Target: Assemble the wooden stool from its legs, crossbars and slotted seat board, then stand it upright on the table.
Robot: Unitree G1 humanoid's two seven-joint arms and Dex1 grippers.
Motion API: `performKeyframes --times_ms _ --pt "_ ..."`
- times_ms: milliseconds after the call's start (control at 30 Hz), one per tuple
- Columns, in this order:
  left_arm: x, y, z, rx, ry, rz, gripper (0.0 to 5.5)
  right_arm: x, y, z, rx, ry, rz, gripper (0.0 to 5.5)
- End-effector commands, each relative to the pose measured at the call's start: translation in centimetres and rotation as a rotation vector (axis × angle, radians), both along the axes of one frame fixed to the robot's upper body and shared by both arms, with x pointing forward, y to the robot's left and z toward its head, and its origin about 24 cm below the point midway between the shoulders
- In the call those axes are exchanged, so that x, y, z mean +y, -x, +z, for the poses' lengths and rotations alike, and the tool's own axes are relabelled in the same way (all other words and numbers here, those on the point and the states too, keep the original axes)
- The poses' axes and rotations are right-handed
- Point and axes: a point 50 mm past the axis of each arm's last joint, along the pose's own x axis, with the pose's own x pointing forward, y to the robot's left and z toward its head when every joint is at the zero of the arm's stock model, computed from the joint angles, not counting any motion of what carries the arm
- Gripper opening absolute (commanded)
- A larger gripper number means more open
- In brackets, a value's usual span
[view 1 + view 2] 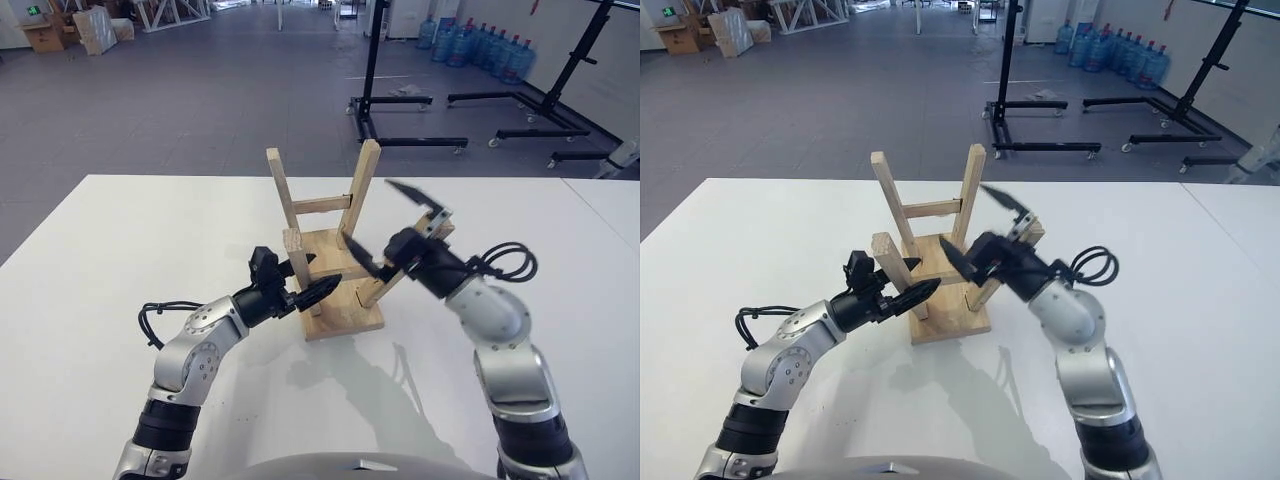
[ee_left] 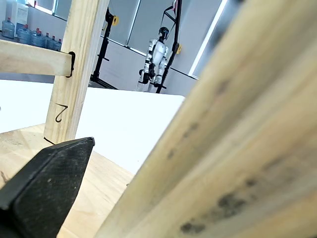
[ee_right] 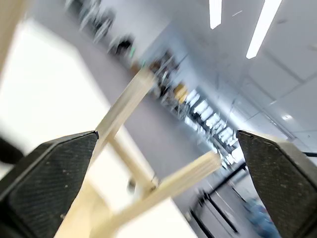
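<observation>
The wooden stool stands upside down mid-table, its seat board point(image 1: 345, 318) flat on the white table point(image 1: 120, 260). Two legs point(image 1: 283, 195) rise at the back, joined by a crossbar point(image 1: 320, 205). My left gripper point(image 1: 310, 285) sits at the short front left leg point(image 1: 296, 250). In the left wrist view that leg point(image 2: 218, 139) looms close beside one finger pad point(image 2: 44, 183), with a gap between them. My right gripper point(image 1: 367, 212) is open wide at the stool's right side. A tilted front right leg point(image 1: 378, 288) lies just behind it. Its pads point(image 3: 49, 173) frame the legs.
The table runs wide to both sides and toward me. A second table point(image 1: 610, 195) adjoins at the right. Black wheeled stands point(image 1: 400, 110) and water bottles point(image 1: 480, 45) are on the floor far behind.
</observation>
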Motion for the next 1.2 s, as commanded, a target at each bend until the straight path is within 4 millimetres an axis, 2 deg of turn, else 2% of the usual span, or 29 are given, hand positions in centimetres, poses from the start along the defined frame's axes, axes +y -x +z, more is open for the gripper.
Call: performKeyframes --times_ms 33,67,133,233,300,400,533,667,800,933,1067,1200 --pt "0.3 -0.2 0.3 -0.019 -0.011 0.017 4.47 -2.1 -0.1 4.9 -0.073 -0.342 0.089 5.15" --pt "0.4 -0.2 0.3 -0.021 -0.012 0.016 4.47 -2.7 -0.4 5.4 -0.050 -0.414 0.089 5.15" --pt "0.3 -0.3 0.6 -0.035 -0.017 0.015 4.47 -4.7 -1.5 5.0 0.065 -0.571 0.040 5.15" --pt "0.3 -0.3 1.7 -0.084 -0.021 0.011 4.47 -6.4 -1.7 2.8 0.217 -0.758 -0.015 5.15" --pt "0.0 -0.2 3.1 -0.134 -0.012 0.001 4.47 -7.9 -2.0 0.8 0.280 -0.845 -0.150 5.15" --pt "-0.3 0.0 5.2 -0.208 -0.001 -0.031 4.47 -10.0 -2.5 -1.9 0.355 -0.852 -0.308 5.15" --pt "-0.7 0.0 6.9 -0.271 -0.012 -0.076 4.47 -11.1 -2.8 -3.2 0.390 -0.816 -0.317 5.15" --pt "-0.9 -0.1 7.6 -0.300 -0.032 -0.098 4.47 -10.3 -3.0 -3.8 0.449 -0.745 -0.236 5.15" --pt "-1.0 -0.2 8.1 -0.325 -0.044 -0.118 4.47 -8.8 -2.6 -3.6 0.486 -0.774 -0.149 5.15" --pt "-1.3 -0.2 8.1 -0.334 -0.064 -0.138 4.47 -6.5 -1.8 -3.5 0.546 -0.780 -0.023 5.15" --pt "-1.5 -0.4 8.0 -0.337 -0.088 -0.159 4.47 -4.6 -1.6 -3.7 0.589 -0.698 0.090 5.15" --pt "-1.7 -0.7 8.0 -0.338 -0.096 -0.175 4.47 -3.8 -1.5 -3.8 0.598 -0.659 0.143 5.15"
